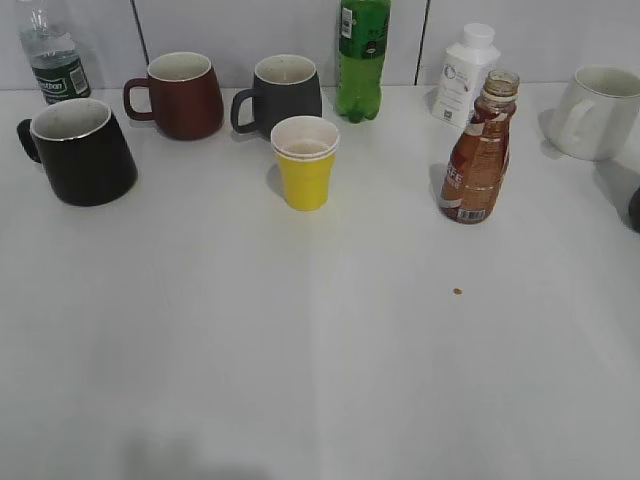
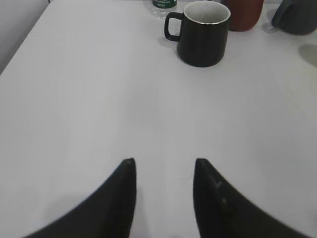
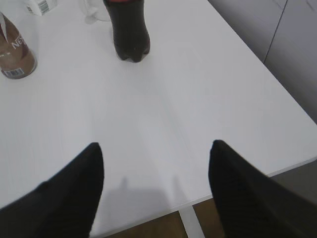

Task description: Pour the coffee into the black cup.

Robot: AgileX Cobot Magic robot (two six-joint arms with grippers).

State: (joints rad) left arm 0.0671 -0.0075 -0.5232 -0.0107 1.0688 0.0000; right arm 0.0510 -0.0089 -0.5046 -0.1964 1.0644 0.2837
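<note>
The coffee bottle stands uncapped on the right of the white table, brown liquid inside, brown-and-white label. Its lower part also shows at the top left of the right wrist view. The black cup sits at the far left, white inside, empty as far as I can see; it also shows in the left wrist view. My left gripper is open and empty over bare table, well short of the cup. My right gripper is open and empty near the table's front right edge. Neither gripper shows in the exterior view.
A maroon mug, dark grey mug, yellow paper cup, green bottle, white bottle, white mug and a water bottle stand along the back. A dark cola bottle stands right of the coffee.
</note>
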